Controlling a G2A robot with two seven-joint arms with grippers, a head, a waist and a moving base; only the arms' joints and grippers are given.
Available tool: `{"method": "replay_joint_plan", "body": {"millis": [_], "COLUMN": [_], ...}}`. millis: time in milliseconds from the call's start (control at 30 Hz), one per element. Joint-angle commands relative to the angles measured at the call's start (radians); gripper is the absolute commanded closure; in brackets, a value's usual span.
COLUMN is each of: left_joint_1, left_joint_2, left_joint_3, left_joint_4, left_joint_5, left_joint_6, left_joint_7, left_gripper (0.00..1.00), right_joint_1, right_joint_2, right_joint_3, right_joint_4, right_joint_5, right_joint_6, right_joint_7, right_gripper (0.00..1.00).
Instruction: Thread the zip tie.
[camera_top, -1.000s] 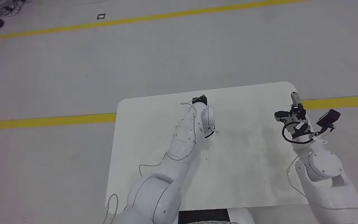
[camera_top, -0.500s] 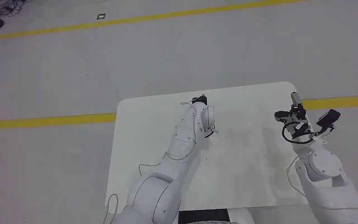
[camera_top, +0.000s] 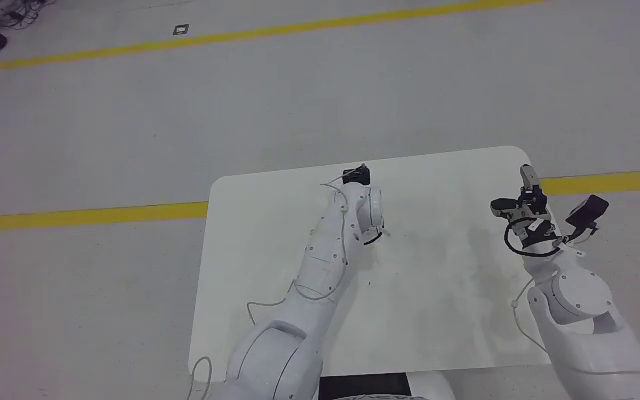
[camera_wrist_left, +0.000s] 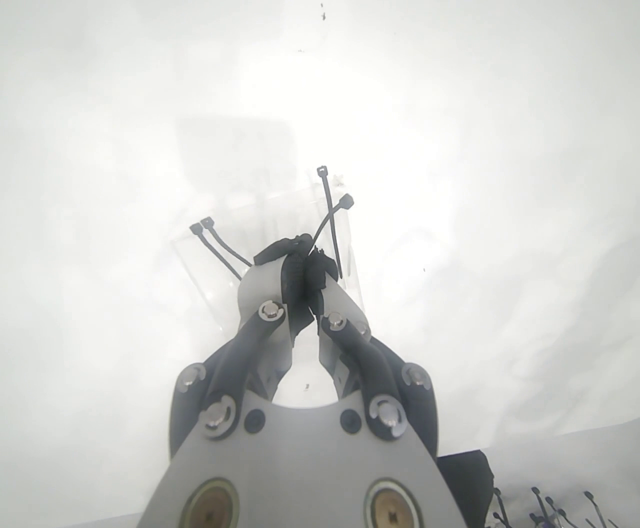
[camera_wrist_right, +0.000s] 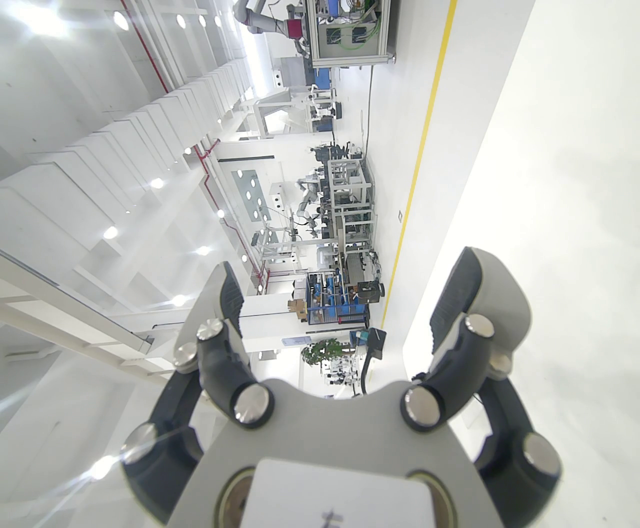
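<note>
Where the tabletop reaches its far edge, the left gripper sits at a clear box, fingers pressed together on a black zip tie. The tie's long axis runs away from the fingertips, head outermost, crossing a second tie. Two more ties lean alongside. Bare tabletop stretches toward the right edge, where the right gripper hangs, fingers spread.
</note>
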Motion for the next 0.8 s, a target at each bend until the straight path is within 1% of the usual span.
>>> {"method": "replay_joint_plan", "body": {"millis": [0,100,133,233,300,333,367,400,500,567,600,700,767], "left_joint_1": [0.023,0.06,0.077,0.117,0.151,0.168,0.189,0.206,0.238,0.253,0.261,0.273,0.273], "left_joint_2": [0.009,0.023,0.029,0.045,0.059,0.066,0.075,0.082,0.106,0.115,0.12,0.128,0.132], "left_joint_3": [0.011,0.033,0.043,0.075,0.12,0.134,0.152,0.165,0.196,0.197,0.194,0.182,0.18], "left_joint_4": [-0.046,-0.133,-0.177,-0.289,-0.385,-0.429,-0.469,-0.496,-0.55,-0.576,-0.59,-0.612,-0.613], "left_joint_5": [0.0,0.0,0.0,0.0,0.0,0.0,0.0,-0.015,-0.105,-0.128,-0.156,-0.187,-0.214], "left_joint_6": [0.0,0.0,0.0,0.0,0.0,0.0,0.0,0.0,0.0,0.0,0.0,0.0,0.0], "left_joint_7": [-0.015,-0.045,-0.065,-0.141,-0.241,-0.28,-0.298,-0.298,-0.298,-0.298,-0.298,-0.298,-0.298], "left_gripper": [1.0,1.0,1.0,1.0,1.0,1.0,1.0,1.0,1.0,1.0,1.0,1.0,1.0], "right_joint_1": [0.0,0.0,0.0,0.0,0.0,0.0,0.0,0.0,0.0,0.0,0.0,0.0,0.0], "right_joint_2": [0.0,0.0,0.0,0.0,0.0,0.0,0.0,0.0,0.0,0.0,0.0,0.0,0.0], "right_joint_3": [0.0,0.0,0.0,0.0,0.0,0.0,0.0,0.0,0.0,0.0,0.0,0.0,0.0], "right_joint_4": [0.0,0.0,0.0,0.0,0.0,0.0,0.0,0.0,0.0,0.0,0.0,0.0,0.0], "right_joint_5": [0.0,0.0,0.0,0.0,0.0,0.0,0.0,0.0,0.0,0.0,0.0,0.0,0.0], "right_joint_6": [0.0,0.0,0.0,0.0,0.0,0.0,0.0,0.0,0.0,0.0,0.0,0.0,0.0], "right_joint_7": [0.0,0.0,0.0,0.0,0.0,0.0,0.0,0.0,0.0,0.0,0.0,0.0,0.0], "right_gripper": [0.0,0.0,0.0,0.0,0.0,0.0,0.0,0.0,0.0,0.0,0.0,0.0,0.0]}}
